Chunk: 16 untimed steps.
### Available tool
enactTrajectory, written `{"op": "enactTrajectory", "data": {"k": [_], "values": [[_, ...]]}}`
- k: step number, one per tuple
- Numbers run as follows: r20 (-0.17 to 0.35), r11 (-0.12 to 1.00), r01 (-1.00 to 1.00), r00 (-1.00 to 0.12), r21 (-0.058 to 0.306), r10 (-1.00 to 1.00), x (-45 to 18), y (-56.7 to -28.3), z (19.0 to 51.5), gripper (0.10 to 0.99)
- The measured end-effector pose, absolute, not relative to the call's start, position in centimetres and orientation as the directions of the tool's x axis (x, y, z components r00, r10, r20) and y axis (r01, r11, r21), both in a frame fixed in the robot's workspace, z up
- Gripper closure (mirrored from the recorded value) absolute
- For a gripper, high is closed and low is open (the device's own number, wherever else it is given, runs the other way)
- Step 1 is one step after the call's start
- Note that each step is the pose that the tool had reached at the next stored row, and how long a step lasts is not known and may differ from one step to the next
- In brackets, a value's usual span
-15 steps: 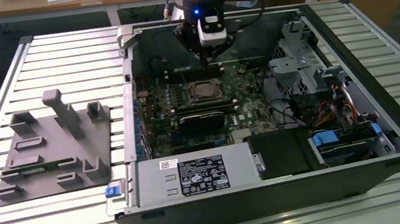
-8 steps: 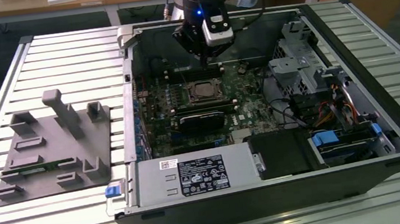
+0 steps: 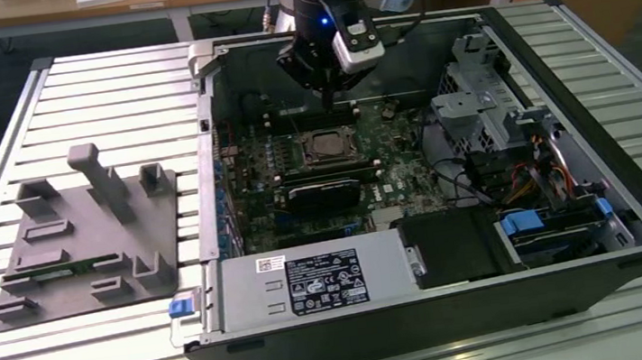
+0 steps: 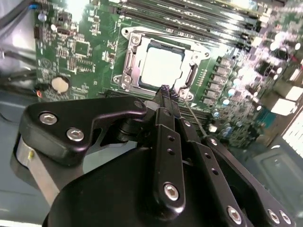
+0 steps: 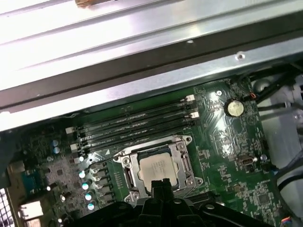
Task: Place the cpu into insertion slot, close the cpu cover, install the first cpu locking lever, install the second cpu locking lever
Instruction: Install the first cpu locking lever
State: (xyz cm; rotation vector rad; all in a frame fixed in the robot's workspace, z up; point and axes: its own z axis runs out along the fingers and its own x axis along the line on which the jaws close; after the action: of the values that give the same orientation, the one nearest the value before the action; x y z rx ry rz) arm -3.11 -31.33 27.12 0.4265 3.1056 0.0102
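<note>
Overhead, my arm comes straight down from the far edge of the table into the open computer case (image 3: 435, 326), wrist vertical, and the gripper (image 3: 330, 103) hangs just above the green circuit board (image 4: 85, 52) beside the socket.

Fingers: pressed together to one narrow black tip in the second wrist view (image 4: 164, 90), with nothing between them. The tip sits close over the socket frame. I cannot tell whether it touches the metal.

Across the exterior view, left to right:
- Slatted aluminium table (image 3: 104, 87), ribbed and shiny.
- Grey moulded fixture (image 3: 85, 234), matt, with upright posts and shallow pockets, lying well apart from the case.
- Silvery box with a printed label (image 3: 308, 281) at the case's near edge.
- Black finned heatsink (image 3: 325, 190), just nearer the camera than the socket.
- The cpu (image 3: 327, 147), flat and square with a dull pale metal top, seated in the insertion slot (image 4: 163, 46).
- The cpu cover (image 4: 129, 59), a thin silvery frame, lying flat around it, with the chip showing through its square window.
- Perforated metal drive cage (image 3: 481, 98) with loose coloured cables, at the exterior view's right.

In the first wrist view the cpu (image 5: 158, 168) lies just beyond my fingertip, with long black card slots (image 5: 137, 125) running past it and a round coin cell (image 5: 233, 108) off to one side.
</note>
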Motion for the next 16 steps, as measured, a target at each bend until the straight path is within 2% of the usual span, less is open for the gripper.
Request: {"op": "enactTrajectory", "data": {"k": [12, 14, 16], "values": [[-0.006, 0.998, 0.067, -0.998, 0.009, 0.067, -3.11, -31.33, 27.03, 0.980], [-0.006, 0.998, 0.058, -0.998, 0.018, 0.058, -3.20, -31.33, 27.00, 0.980], [-0.004, 0.997, 0.058, -0.998, 0.045, 0.058, -3.50, -31.33, 26.99, 0.980]]}}
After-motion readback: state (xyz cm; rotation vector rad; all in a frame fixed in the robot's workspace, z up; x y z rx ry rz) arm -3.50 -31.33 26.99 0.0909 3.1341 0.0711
